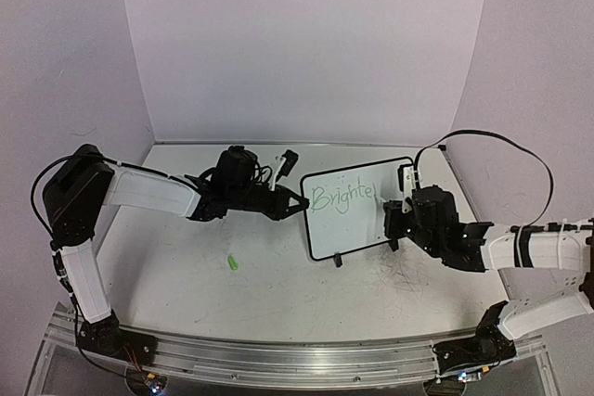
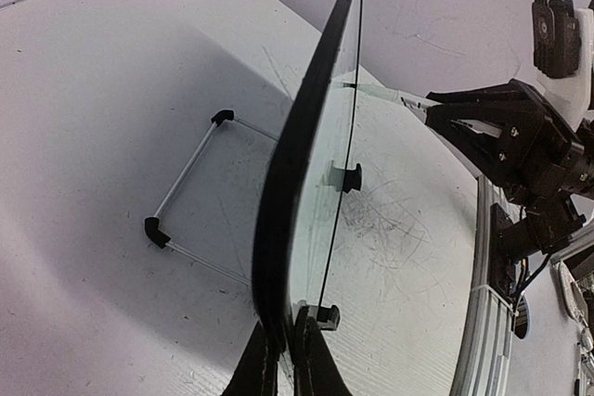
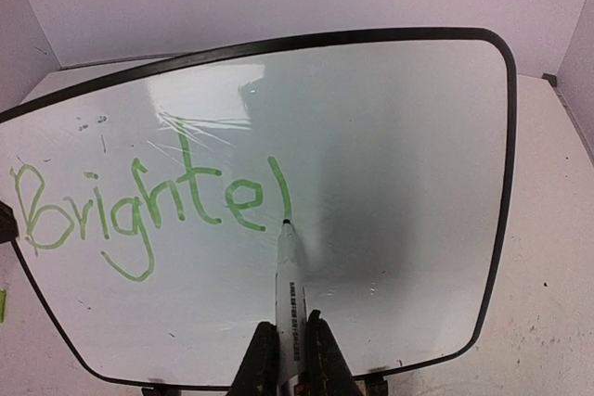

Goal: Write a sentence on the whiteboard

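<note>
The whiteboard [image 1: 353,229] stands tilted up on the table, right of centre. Green handwriting, the sentence [image 3: 139,206], reads "Brighte" followed by one more upright stroke. My left gripper [image 1: 302,203] is shut on the board's left edge; in the left wrist view its fingers [image 2: 263,368] pinch the black frame [image 2: 306,136]. My right gripper [image 3: 290,350] is shut on a white marker [image 3: 290,275]. The marker's tip touches the board at the foot of the last stroke. In the top view the right gripper [image 1: 394,215] sits at the board's right side.
A small green piece [image 1: 232,263] lies on the tabletop left of the board. A wire stand [image 2: 195,183] with black corners props the board from behind. Grey scuff marks [image 1: 399,271] cover the table in front of it. Walls close in on three sides.
</note>
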Robot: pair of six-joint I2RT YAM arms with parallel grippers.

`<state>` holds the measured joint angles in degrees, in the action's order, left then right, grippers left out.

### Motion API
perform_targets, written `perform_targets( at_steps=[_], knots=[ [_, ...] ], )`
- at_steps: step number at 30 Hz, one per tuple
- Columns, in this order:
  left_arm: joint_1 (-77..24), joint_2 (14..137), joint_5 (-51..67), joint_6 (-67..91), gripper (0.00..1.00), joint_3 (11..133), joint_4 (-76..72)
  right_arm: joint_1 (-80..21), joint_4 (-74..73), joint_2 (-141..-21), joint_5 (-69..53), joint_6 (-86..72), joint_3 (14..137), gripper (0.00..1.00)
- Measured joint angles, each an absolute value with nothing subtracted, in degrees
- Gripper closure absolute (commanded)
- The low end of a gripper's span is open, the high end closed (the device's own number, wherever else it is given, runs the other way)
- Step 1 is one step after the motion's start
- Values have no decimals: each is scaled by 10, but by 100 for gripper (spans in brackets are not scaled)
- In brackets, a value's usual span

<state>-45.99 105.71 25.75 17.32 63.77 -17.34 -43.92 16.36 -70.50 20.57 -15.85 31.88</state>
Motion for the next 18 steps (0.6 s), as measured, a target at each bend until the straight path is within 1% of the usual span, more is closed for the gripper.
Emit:
perform_targets(
  at_steps=[18],
  knots=[
    [-460, 1057, 257, 173, 100, 638, -173, -439, 180, -716, 226, -148, 332, 100]
  ],
)
